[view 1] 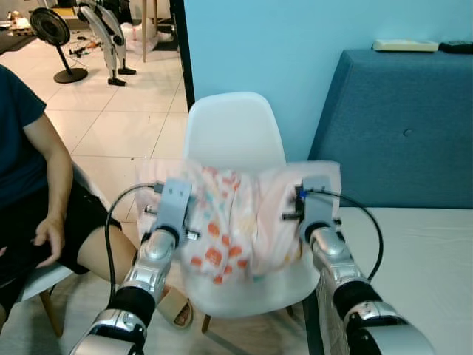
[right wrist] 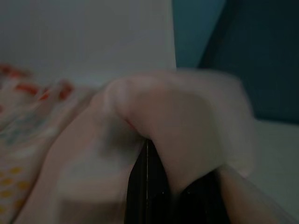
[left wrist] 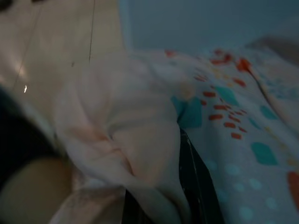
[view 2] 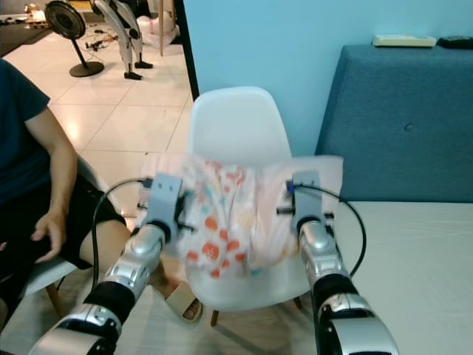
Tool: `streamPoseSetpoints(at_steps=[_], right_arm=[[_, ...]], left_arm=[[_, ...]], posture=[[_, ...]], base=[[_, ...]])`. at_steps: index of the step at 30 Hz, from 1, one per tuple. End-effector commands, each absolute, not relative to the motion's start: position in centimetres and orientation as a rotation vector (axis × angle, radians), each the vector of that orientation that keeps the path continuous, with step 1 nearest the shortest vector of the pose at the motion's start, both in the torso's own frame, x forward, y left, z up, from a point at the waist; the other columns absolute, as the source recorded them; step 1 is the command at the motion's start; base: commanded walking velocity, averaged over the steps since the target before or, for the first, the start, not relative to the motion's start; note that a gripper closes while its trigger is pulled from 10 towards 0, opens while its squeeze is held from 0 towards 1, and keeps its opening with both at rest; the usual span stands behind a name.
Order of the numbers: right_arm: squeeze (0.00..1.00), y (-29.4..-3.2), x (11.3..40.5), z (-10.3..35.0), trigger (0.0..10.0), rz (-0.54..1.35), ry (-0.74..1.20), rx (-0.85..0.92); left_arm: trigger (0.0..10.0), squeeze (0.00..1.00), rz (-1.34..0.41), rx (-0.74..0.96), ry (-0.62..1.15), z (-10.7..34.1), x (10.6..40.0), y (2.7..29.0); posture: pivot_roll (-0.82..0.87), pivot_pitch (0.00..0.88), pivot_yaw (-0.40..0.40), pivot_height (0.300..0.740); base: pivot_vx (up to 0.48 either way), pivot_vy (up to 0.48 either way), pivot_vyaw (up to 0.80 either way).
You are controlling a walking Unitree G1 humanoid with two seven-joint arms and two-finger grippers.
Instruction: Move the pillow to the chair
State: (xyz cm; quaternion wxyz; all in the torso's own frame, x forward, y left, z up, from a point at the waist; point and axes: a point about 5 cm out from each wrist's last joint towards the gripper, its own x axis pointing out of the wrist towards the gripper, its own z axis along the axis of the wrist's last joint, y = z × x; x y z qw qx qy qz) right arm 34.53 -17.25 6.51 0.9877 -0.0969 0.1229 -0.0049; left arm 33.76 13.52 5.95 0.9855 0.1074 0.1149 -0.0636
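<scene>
The black fingers [left wrist: 196,186] are closed on a bunched pink corner of the pillow [left wrist: 140,140]. Orange and teal spots cover its cloth. Tile floor [left wrist: 60,42] lies beyond.

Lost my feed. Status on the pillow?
Both grippers, left and right, shut on pillow ends. Pillow held over white chair seat. Seated person close on the left.

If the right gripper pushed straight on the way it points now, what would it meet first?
Beyond the pillow it already grips, the right gripper points toward the white chair's backrest; that would probably come first, though depth is unclear.
</scene>
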Motion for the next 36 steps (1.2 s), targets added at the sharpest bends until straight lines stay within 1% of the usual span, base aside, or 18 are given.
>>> streamPoseSetpoints(at_steps=[1, 8, 12, 15, 16, 18, 19, 21, 22, 24, 26, 28, 33, 36], right_arm=[[0.0, -16.7, 34.1, 5.9, 10.0, -0.001, 0.242, -0.209], [0.0, -17.1, 33.4, 4.8, 10.0, -0.033, 0.279, -0.188], [0.0, -17.4, 33.9, 5.3, 10.0, -0.058, 0.279, -0.157], [0.0, -17.6, 35.4, 7.3, 10.0, -0.048, 0.235, -0.182], [0.0, -17.6, 35.4, 7.3, 10.0, -0.048, 0.235, -0.182], [0.0, -18.1, 36.9, 9.7, 10.0, -0.061, 0.175, -0.196], [0.0, -18.1, 36.9, 9.7, 10.0, -0.061, 0.175, -0.196], [0.0, -18.9, 38.4, 13.0, 10.0, -0.097, 0.081, -0.174], [0.0, -18.9, 38.4, 13.0, 10.0, -0.097, 0.081, -0.174], [0.0, -19.4, 39.1, 15.1, 10.0, -0.121, 0.012, -0.145], [0.0, -19.7, 39.1, 15.5, 10.0, -0.132, -0.019, -0.114], [0.0, -19.7, 39.0, 15.4, 10.0, -0.133, -0.022, -0.107], [0.0, -18.8, 37.8, 12.5, 10.0, -0.108, 0.034, -0.113], [0.0, -18.7, 37.5, 11.8, 10.0, -0.104, 0.057, -0.094]], left_arm=[[10.0, 0.0, -0.131, 0.243, 0.263, 4.9, 33.2, 13.7], [10.0, 0.0, -0.11, 0.242, 0.298, 3.9, 32.7, 14.2], [10.0, 0.0, -0.107, 0.251, 0.275, 5.1, 33.8, 14.2], [10.0, 0.0, -0.101, 0.243, 0.236, 7.2, 35.5, 14.0], [10.0, 0.0, -0.101, 0.243, 0.236, 7.2, 35.5, 14.0], [10.0, 0.0, -0.096, 0.245, 0.177, 9.6, 37.0, 13.7], [10.0, 0.0, -0.096, 0.245, 0.177, 9.6, 37.0, 13.7], [10.0, 0.0, -0.072, 0.201, 0.053, 13.3, 38.7, 13.4], [10.0, 0.0, -0.072, 0.201, 0.053, 13.3, 38.7, 13.4], [10.0, 0.0, -0.054, 0.136, -0.048, 16.1, 39.7, 13.3], [10.0, 0.0, -0.059, 0.098, -0.107, 17.2, 39.8, 13.4], [10.0, 0.0, -0.063, 0.094, -0.117, 17.3, 39.8, 13.4], [10.0, 0.0, -0.08, 0.124, -0.023, 13.5, 38.4, 13.7], [10.0, 0.0, -0.083, 0.118, -0.011, 12.9, 38.1, 13.6]], posture=[[-0.02, 0.1, 0.031, 0.74], [-0.03, 0.102, 0.036, 0.74], [-0.03, 0.096, 0.039, 0.74], [-0.02, 0.093, 0.041, 0.74], [-0.02, 0.093, 0.041, 0.74], [-0.02, 0.092, 0.041, 0.74], [-0.02, 0.092, 0.041, 0.74], [-0.03, 0.09, 0.042, 0.74], [-0.03, 0.09, 0.042, 0.74], [-0.03, 0.086, 0.043, 0.74], [-0.03, 0.083, 0.043, 0.74], [-0.03, 0.083, 0.043, 0.74], [-0.03, 0.085, 0.05, 0.74], [-0.03, 0.083, 0.051, 0.74]], base=[[0.0, 0.0, 0.0], [0.0, 0.0, 0.0], [0.0, 0.0, 0.0], [0.0, 0.0, 0.0], [0.0, 0.0, 0.0], [0.0, 0.0, 0.0], [0.0, 0.0, 0.0], [0.0, 0.0, 0.0], [0.0, 0.0, 0.0], [0.0, 0.0, 0.0], [0.0, 0.0, 0.0], [0.0, 0.0, 0.0], [0.0, 0.0, 0.0], [0.0, 0.0, 0.0]])
